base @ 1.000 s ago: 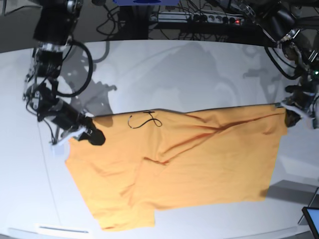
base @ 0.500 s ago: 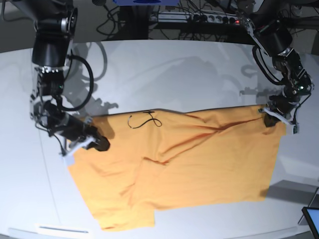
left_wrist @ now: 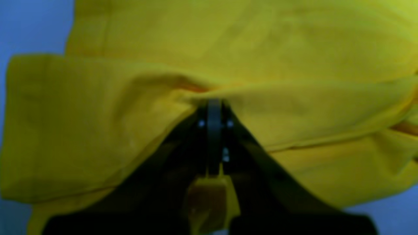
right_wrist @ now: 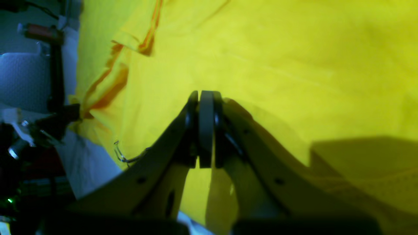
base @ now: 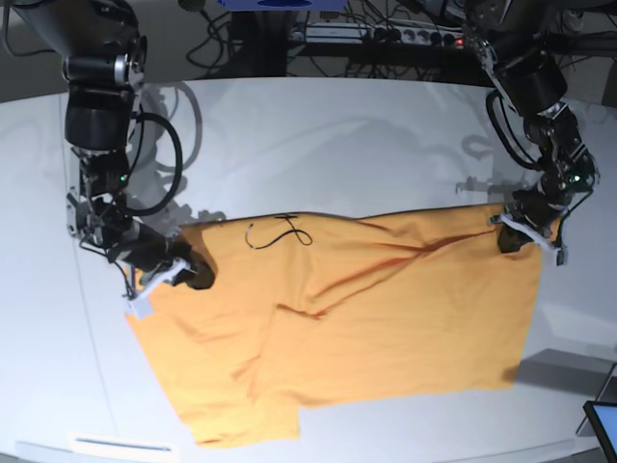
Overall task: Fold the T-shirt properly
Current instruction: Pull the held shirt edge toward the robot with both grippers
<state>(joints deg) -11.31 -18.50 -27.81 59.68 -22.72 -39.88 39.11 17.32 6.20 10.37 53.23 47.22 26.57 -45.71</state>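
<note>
The orange-yellow T-shirt (base: pixel 366 318) lies spread on the white table (base: pixel 337 145), wrinkled across its middle, with a thin dark squiggle (base: pixel 280 233) near its far edge. My left gripper (base: pixel 506 241) is at the shirt's far right corner. In the left wrist view it (left_wrist: pixel 214 102) is shut and empty above the cloth (left_wrist: pixel 228 42). My right gripper (base: pixel 198 278) is at the shirt's left edge. In the right wrist view it (right_wrist: pixel 204 96) is shut and empty above the cloth (right_wrist: pixel 294 58), with the squiggle (right_wrist: pixel 127 156) beside it.
A power strip (base: pixel 386 34) and cables lie behind the table's far edge. A dark screen corner (base: pixel 603 424) shows at the bottom right. A white strip (base: pixel 120 446) lies at the table's front left edge.
Both grippers have moved down toward the cloth. The left gripper has also moved leftward. The right gripper has hardly moved sideways.
</note>
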